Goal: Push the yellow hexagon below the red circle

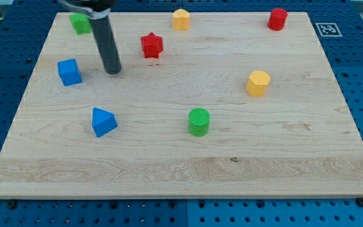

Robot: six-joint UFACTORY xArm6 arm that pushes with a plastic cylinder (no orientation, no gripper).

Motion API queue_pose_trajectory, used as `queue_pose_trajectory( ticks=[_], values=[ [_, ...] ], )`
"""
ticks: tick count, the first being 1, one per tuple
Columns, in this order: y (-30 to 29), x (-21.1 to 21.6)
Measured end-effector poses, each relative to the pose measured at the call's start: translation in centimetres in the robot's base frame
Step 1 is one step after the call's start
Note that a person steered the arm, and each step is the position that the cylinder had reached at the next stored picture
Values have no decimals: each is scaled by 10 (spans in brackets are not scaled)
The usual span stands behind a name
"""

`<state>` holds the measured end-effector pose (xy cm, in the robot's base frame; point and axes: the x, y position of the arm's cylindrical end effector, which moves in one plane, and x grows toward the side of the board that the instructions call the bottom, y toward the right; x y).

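Note:
The yellow hexagon (258, 82) lies on the wooden board (181, 157) at the view's right of centre. The red circle (277, 18) stands near the board's top right corner, above and slightly right of the hexagon. My tip (113, 71) rests on the board at the upper left, far to the left of the yellow hexagon. It sits between the blue cube (69, 72) on its left and the red star (151, 45) on its upper right, touching neither.
A green block (79, 23) sits at the top left, partly behind the rod. A second yellow block (181, 19) is at the top centre. A blue triangular block (103, 122) lies lower left. A green circle (199, 121) stands near the centre.

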<state>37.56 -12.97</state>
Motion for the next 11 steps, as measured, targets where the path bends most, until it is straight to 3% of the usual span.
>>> queue_pose_trajectory(
  ticks=[2,4,5,6,9,11],
  values=[
    [2,0],
    [118,3],
    [171,29],
    [206,52],
    [236,52],
    [316,52]
  ],
)
